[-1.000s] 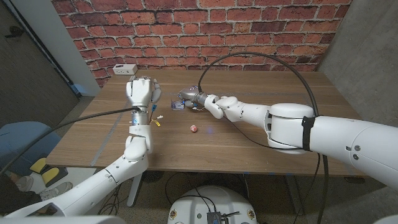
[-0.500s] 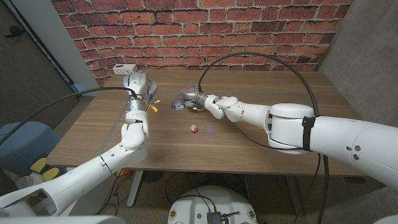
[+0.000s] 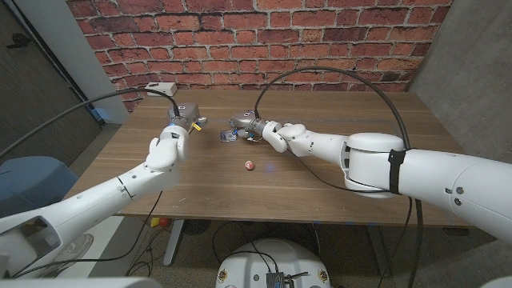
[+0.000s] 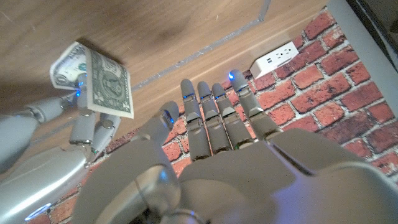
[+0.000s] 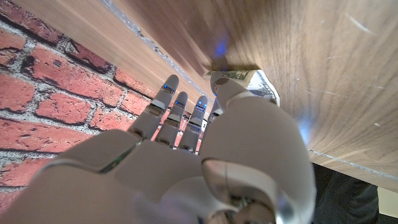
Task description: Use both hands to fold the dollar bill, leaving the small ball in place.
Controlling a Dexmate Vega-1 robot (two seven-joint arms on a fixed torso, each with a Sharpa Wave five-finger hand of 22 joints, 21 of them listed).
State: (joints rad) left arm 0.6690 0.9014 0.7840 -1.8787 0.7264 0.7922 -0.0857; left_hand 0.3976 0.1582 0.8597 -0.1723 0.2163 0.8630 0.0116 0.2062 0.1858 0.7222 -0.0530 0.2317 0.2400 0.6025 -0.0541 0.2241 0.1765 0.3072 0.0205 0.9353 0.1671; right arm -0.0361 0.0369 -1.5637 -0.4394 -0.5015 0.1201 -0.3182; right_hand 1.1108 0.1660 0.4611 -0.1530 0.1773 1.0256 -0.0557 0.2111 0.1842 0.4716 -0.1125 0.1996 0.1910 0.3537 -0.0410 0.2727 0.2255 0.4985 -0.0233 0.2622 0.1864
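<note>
The dollar bill (image 3: 230, 135) (image 4: 94, 77) is folded and stands off the wooden table (image 3: 320, 188), pinched by my right hand (image 3: 250, 126) (image 4: 79, 127) (image 5: 217, 146). In the right wrist view a corner of the bill (image 5: 254, 77) peeks past the thumb. My left hand (image 3: 181, 119) (image 4: 211, 134) hovers to the left of the bill, apart from it, with its fingers stretched out and nothing in them. The small pink ball (image 3: 249, 166) lies on the table in front of the right hand, touching neither hand.
A white power strip (image 3: 160, 88) (image 4: 277, 57) sits at the table's back left corner against the brick wall. A black cable (image 3: 344, 74) arcs over the right arm. A thin pale line (image 4: 205, 46) runs across the tabletop near the left hand.
My left arm has swung down and stretched forward, bringing the left hand from upright over the table's left side to low beside the bill. The right hand, bill and ball have stayed put.
</note>
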